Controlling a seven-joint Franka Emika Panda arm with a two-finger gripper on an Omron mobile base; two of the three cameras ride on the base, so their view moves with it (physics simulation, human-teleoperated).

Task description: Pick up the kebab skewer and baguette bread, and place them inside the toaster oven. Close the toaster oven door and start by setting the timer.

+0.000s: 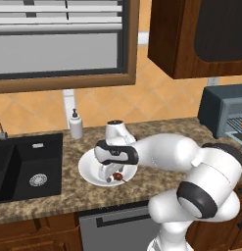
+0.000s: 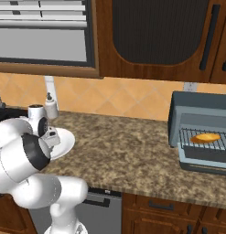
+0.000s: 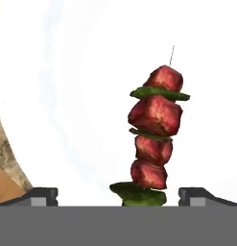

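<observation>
The end effector (image 3: 118, 196) hung low over the white plate (image 3: 67, 96), its two dark fingertips (image 3: 41, 196) spread wide with the kebab skewer (image 3: 153, 139) lying between them, ungripped, red meat chunks and green slices threaded along its stick. The plate (image 1: 88, 171) sat on the granite desk (image 1: 54, 193) beside the black sink (image 1: 27, 166) and soap dispenser (image 1: 76, 125). Well apart to the right, the toaster oven (image 2: 196, 107) stood with its door (image 2: 203, 167) dropped open and the baguette bread (image 2: 205, 137) on its rack.
</observation>
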